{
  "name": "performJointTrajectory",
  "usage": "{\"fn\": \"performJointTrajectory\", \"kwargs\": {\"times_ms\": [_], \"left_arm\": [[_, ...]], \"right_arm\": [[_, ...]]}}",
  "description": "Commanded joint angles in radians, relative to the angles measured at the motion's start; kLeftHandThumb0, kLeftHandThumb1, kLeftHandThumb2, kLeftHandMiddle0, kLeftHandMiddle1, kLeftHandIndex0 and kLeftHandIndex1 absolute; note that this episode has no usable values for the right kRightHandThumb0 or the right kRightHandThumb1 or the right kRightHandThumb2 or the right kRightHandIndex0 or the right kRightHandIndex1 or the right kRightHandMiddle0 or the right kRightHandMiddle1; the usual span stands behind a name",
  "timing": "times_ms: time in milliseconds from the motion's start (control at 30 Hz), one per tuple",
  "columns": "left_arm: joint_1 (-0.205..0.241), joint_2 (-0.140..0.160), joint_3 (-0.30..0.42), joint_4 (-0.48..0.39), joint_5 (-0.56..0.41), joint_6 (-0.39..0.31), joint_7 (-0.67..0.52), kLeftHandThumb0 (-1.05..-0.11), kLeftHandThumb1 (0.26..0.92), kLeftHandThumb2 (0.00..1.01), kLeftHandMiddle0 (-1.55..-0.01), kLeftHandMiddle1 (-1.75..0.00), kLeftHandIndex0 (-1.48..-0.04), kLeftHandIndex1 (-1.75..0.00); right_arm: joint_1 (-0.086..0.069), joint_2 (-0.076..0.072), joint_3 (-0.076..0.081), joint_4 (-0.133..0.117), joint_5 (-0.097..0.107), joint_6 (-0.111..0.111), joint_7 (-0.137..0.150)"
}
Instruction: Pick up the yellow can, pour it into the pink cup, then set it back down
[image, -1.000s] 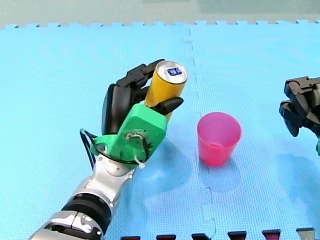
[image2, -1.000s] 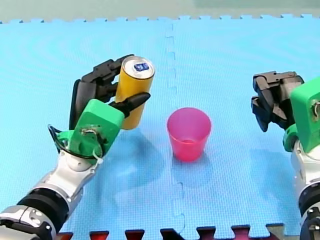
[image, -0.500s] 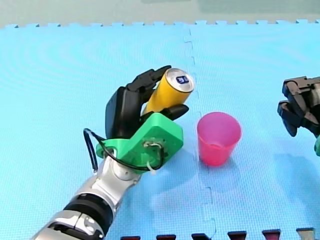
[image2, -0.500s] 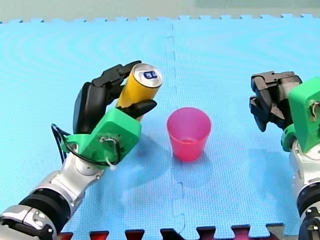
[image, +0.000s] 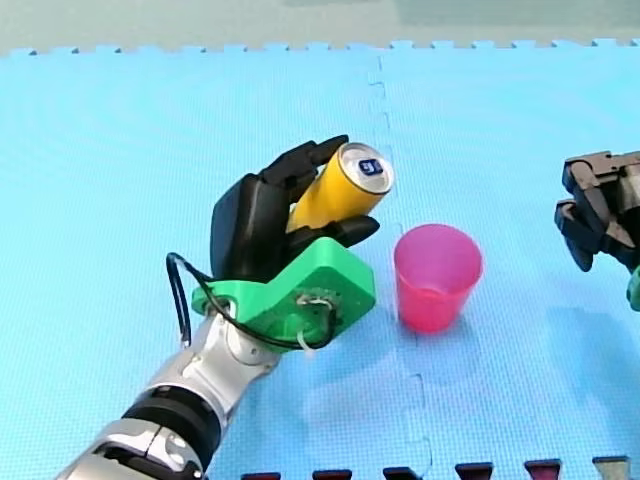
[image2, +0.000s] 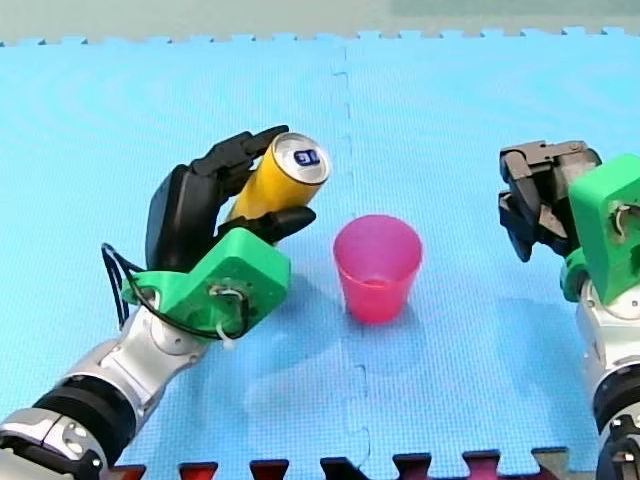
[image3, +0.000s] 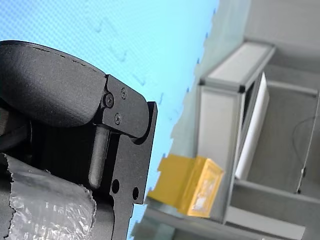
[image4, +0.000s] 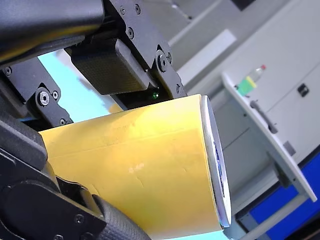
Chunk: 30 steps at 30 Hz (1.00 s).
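Note:
My left hand (image: 300, 205) is shut on the yellow can (image: 342, 187), held above the blue mat and tilted with its silver top toward the pink cup (image: 436, 276). The can's top sits a little left of and above the cup's rim. The cup stands upright on the mat near the middle. In the second wrist view the yellow can (image4: 135, 160) lies between the black fingers (image4: 115, 65). My right hand (image2: 540, 200) hovers at the right side of the mat, away from the cup, holding nothing.
The blue foam mat (image: 120, 150) has a seam running down past the cup. Red and black tiles (image2: 400, 466) line its near edge. In the first wrist view a yellow box (image3: 190, 186) sits on the floor at the mat's edge.
My left hand has tipped the can further over toward the cup and carried it slightly right. The right hand has barely shifted.

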Motion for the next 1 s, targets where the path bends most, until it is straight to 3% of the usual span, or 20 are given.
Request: {"fn": "performJointTrajectory", "kwargs": {"times_ms": [0, 600, 967], "left_arm": [[-0.012, 0.009, -0.006, -0.002, 0.005, -0.018, 0.010, -0.438, 0.795, 0.00, -1.29, -0.01, -1.20, 0.00], [-0.038, 0.028, 0.010, -0.036, -0.028, -0.064, -0.040, -0.453, 0.796, 0.00, -1.32, -0.01, -1.19, 0.00], [-0.055, 0.023, -0.024, -0.045, 0.022, -0.088, 0.011, -0.443, 0.784, 0.00, -1.33, -0.01, -1.18, 0.00]], "right_arm": [[-0.004, -0.002, 0.000, -0.002, 0.001, -0.005, -0.003], [-0.013, -0.005, 0.002, 0.001, -0.003, 0.010, -0.003], [-0.019, -0.006, 0.009, 0.005, -0.014, 0.018, -0.013]]}}
